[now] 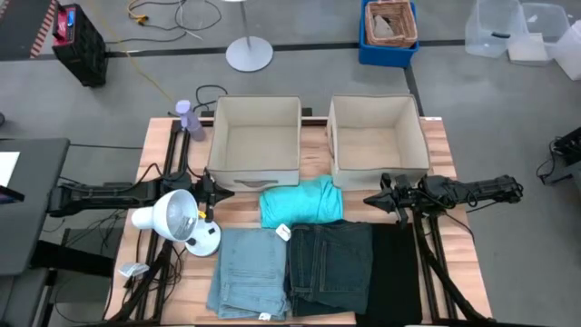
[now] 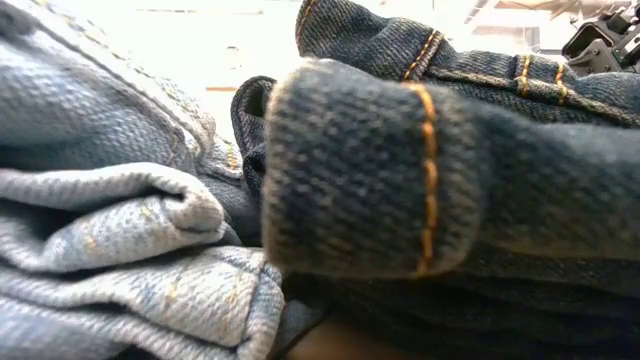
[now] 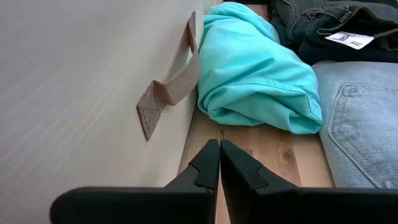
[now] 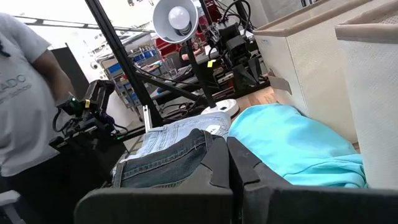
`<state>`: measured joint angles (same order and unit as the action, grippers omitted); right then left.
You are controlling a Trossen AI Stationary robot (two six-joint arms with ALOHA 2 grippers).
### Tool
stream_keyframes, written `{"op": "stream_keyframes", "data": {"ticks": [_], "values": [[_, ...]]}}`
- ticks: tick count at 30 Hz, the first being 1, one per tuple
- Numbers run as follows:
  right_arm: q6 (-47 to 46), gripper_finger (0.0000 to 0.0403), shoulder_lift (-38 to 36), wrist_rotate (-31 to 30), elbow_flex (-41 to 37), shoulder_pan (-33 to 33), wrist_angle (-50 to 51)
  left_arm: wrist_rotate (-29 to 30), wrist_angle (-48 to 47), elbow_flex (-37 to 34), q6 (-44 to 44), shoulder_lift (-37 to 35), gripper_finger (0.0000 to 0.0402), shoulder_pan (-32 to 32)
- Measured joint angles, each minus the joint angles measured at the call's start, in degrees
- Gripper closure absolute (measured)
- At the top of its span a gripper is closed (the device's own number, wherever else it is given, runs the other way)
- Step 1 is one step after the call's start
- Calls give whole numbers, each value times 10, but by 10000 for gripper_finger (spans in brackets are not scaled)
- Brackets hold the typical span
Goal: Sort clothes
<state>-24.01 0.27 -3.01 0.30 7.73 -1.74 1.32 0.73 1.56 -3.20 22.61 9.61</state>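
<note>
A teal shirt [image 1: 300, 202] lies on the table in front of the two beige boxes. Light blue jeans [image 1: 249, 271], dark jeans [image 1: 331, 266] and a black cloth piece [image 1: 394, 272] lie side by side along the near edge. My left gripper [image 1: 214, 192] is shut, left of the shirt, beside the left box's front wall; it touches nothing. My right gripper [image 1: 370, 198] is shut, right of the shirt, and touches nothing. In the left wrist view the shirt [image 3: 255, 68] lies ahead of the shut fingers [image 3: 219, 163]. The low view is filled by both jeans [image 2: 440, 170].
Two open beige fabric boxes, left [image 1: 255, 139] and right [image 1: 377, 133], stand at the table's far side. The left box has a strap handle [image 3: 166, 94]. A white lamp [image 1: 179, 221] stands at the left. A person [image 4: 22, 93] stands by the table.
</note>
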Motion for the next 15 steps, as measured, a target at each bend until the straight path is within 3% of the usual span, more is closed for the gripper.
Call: {"op": "stream_keyframes", "data": {"ticks": [7, 9, 13, 15], "values": [[0, 403, 0, 0, 0, 0, 0, -2, 26, 0, 3, 0, 391, 0], [0, 403, 0, 0, 0, 0, 0, -21, 31, 3, 85, -1, 391, 0], [0, 403, 0, -2, 0, 0, 0, -44, 63, 8, 329, -1, 391, 0], [16, 403, 0, -37, 0, -9, -7, -35, 117, 11, 414, -1, 391, 0]]}}
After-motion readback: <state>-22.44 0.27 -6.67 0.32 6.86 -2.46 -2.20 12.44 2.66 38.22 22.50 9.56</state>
